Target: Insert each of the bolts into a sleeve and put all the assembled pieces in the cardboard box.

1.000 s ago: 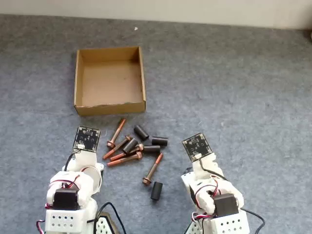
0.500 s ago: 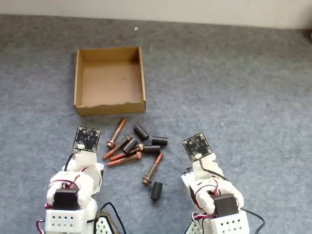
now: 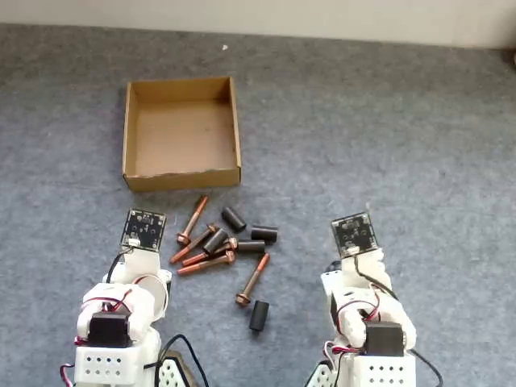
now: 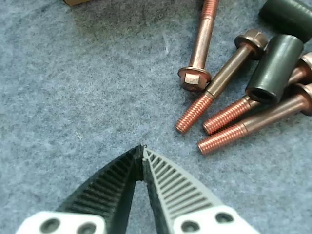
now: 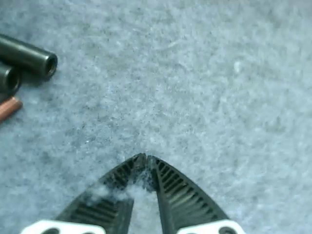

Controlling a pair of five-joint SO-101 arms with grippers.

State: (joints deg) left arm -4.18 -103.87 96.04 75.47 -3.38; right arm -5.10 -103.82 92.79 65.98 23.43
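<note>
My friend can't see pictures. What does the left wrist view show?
The left gripper, its fingers shut, hangs over grey carpet. Just past its tip lie four copper-coloured bolts with a black sleeve lying among them.

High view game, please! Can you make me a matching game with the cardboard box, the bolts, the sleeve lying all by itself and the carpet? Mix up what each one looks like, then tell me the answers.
Things:
1. cardboard box
2. bolts
3. lone sleeve
4. carpet

How they look:
A. black
B. grey
C. brown, with nothing inside
D. copper-coloured

Right pairs: 1-C, 2-D, 3-A, 4-B.
</note>
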